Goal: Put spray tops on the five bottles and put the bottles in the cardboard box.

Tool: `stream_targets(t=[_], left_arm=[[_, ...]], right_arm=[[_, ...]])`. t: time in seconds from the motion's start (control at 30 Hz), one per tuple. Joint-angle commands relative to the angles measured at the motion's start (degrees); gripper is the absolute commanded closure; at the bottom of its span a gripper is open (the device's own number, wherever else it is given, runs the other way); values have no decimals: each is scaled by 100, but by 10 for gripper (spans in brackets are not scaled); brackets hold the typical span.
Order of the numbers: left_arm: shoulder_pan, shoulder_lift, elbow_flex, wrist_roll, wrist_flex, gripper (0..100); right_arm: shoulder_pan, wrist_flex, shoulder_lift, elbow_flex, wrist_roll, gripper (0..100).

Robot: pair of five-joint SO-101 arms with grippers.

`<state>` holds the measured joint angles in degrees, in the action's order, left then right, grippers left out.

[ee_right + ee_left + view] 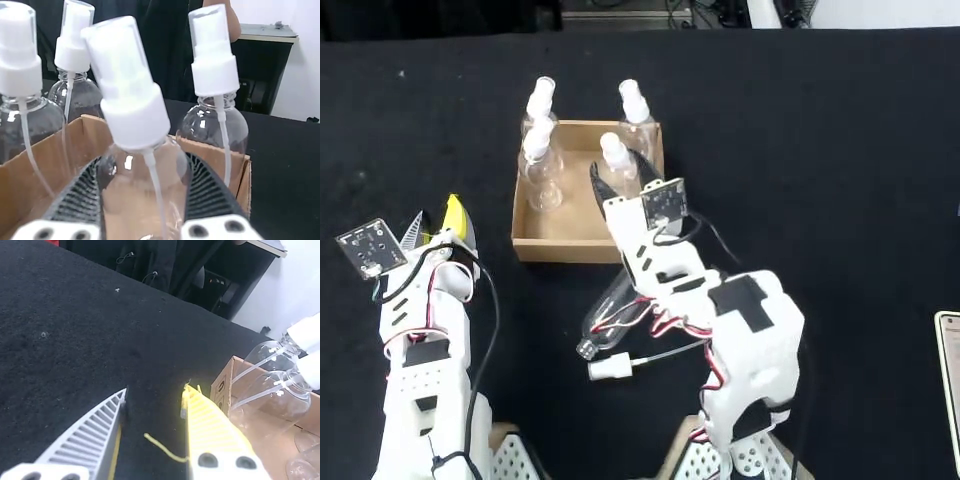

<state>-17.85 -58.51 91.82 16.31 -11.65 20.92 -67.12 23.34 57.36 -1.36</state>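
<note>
- The right gripper (620, 172) reaches over the near edge of the cardboard box (565, 246), at the box's right side.
- In the right wrist view its two black fingers (206, 192) press against either side of the held bottle (142, 182), so the right gripper (142, 202) is clamped on that bottle's clear body.
- The held bottle (614, 149) stands upright inside the box with a white spray top screwed on, its dip tube running down inside.
- Three more capped bottles stand upright in the box: the far-left bottle (540, 101), the far-right bottle (633, 104) and the near-left bottle (538, 160).
- The near-left bottle stands just left of the held one; the two far bottles stand at the box's far wall.
- The lying bottle (615, 306) rests on its side on the black table (820, 150), near of the box and partly under the right arm, with its neck bare.
- The loose spray top (611, 369) lies just near of that bottle's neck, its thin tube pointing right.
- The left gripper (437, 211) sits left of the box, well apart from the lying bottle.
- Its grey and yellow fingers (200, 415) are partly open with nothing between them, and the box corner (222, 386) shows just beyond the left gripper (155, 390).
</note>
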Motion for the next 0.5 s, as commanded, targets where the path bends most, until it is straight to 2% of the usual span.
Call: stream_targets(t=[0.0,0.4,0.47], left_arm=[[22,-44,-101,26,-149,841],[22,-44,-110,26,-158,841],[22,-44,-110,26,-158,841]], right_arm=[[70,-185,-22,-215,-9,986],[88,-185,-22,-215,-9,983],[97,-185,-22,-215,-9,947]])
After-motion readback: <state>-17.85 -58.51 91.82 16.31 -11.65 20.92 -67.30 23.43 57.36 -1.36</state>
